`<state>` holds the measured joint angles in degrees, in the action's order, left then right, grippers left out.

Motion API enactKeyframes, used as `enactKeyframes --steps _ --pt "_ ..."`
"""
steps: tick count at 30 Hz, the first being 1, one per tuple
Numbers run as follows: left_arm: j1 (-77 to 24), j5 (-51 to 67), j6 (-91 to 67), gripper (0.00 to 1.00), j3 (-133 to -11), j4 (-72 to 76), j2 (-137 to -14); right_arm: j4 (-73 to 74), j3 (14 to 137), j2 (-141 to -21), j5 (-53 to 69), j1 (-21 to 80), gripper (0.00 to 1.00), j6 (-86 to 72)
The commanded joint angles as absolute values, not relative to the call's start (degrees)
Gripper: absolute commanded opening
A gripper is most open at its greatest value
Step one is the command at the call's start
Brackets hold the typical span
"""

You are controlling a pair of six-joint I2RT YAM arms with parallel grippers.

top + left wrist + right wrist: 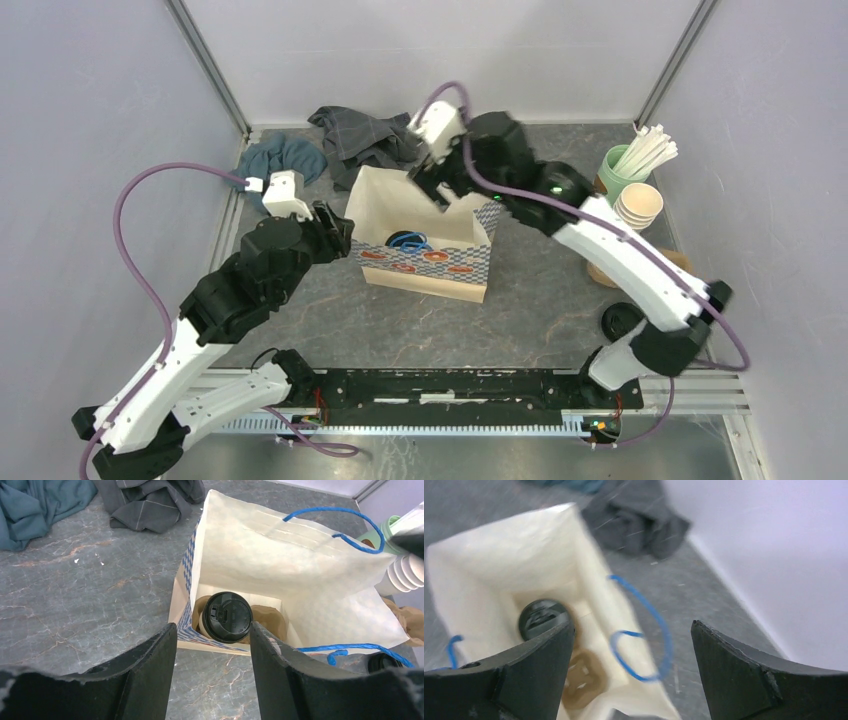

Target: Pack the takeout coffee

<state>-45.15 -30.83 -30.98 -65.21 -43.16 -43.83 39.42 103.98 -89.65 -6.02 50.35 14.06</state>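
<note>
two black fingers (pixel 145 680) of the left hand (pixel 212 630) are seen closest in the left wrist view; they are spread wide apart and nothing is gripped between them. beyond them the open paper bag (pixel 280 555) is seen from above, and the takeout coffee (pixel 227 617) is found upright on the bag's floor, at its left end, with the round black lid facing up. a brown cardboard insert (pixel 267 617) is seen just beside the cup, deeper inside the bag. blue cord handles (pixel 345 515) are attached at the bag's rims. in the top view the left hand (pixel 335 232) is held just left of the bag (pixel 400 200), near its rim, while the right hand (pixel 435 190) is held over the bag's far rim; whether that rim is touched cannot be told. the right hand (pixel 631 630) is likewise spread open and empty, and in its blurred view the coffee's lid (pixel 543 619) is seen down inside the bag (pixel 499 555). the bag is stood on the grey marbled desk (pixel 540 300). behind the bag a dark grey cloth (pixel 365 135) is bunched, and a teal cloth (pixel 285 155) lies to the bag's far left. well to the right of the bag a mint-green cup of white straws (pixel 620 165) and a stack of cream cups (pixel 638 205) are placed, and a loose black lid (pixel 622 320) lies to the bag's near right.
</note>
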Motion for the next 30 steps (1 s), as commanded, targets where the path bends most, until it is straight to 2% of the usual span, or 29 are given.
enactKeyframes --steps 1,6,12,14,17,19,22,24,27,30 --pt "-45.35 -29.28 -31.37 0.63 -65.4 -40.62 -43.71 32.95 103.11 -80.38 -17.18 44.94 0.92 9.84" --pt "-45.35 -29.82 -30.75 0.73 -67.27 -41.98 -43.58 34.29 101.04 -77.57 -25.73 31.63 0.95 6.96" --pt "-45.35 -29.32 -29.74 0.85 -70.66 -43.87 -43.07 38.35 99.48 -80.86 -17.86 6.66 0.9 -3.73" --pt "-45.35 -28.83 -28.95 0.86 -72.53 -44.93 -43.76 36.4 96.5 -81.58 -10.12 -3.13 0.82 -7.08" --pt "-45.35 -28.63 -27.83 0.87 -73.74 -45.64 -44.29 35.59 95.23 -85.0 -2.98 -12.25 0.73 -10.17" --pt "-45.35 -28.84 -27.25 0.87 -74.09 -45.63 -44.36 34.3 95.89 -87.77 -0.13 -15.22 0.6 -10.84" --pt "-45.35 -29.07 -26.54 0.88 -74.21 -45.68 -44.67 34.01 98.64 -92.79 1.0 -18.55 0.56 -11.22" --pt "-45.35 -29.17 -26.14 0.88 -74.31 -45.76 -45.01 33.76 100.19 -95.06 1.81 -20.46 0.47 -11.61" --pt "-45.35 -29.56 -25.93 0.88 -74.36 -45.79 -45.47 34.33 102.14 -97.58 1.45 -21.57 0.41 -11.3" --pt "-45.35 -29.99 -25.46 0.89 -74.75 -45.87 -46.02 35.01 102.37 -98.74 -1.36 -21.62 0.41 -10.42"
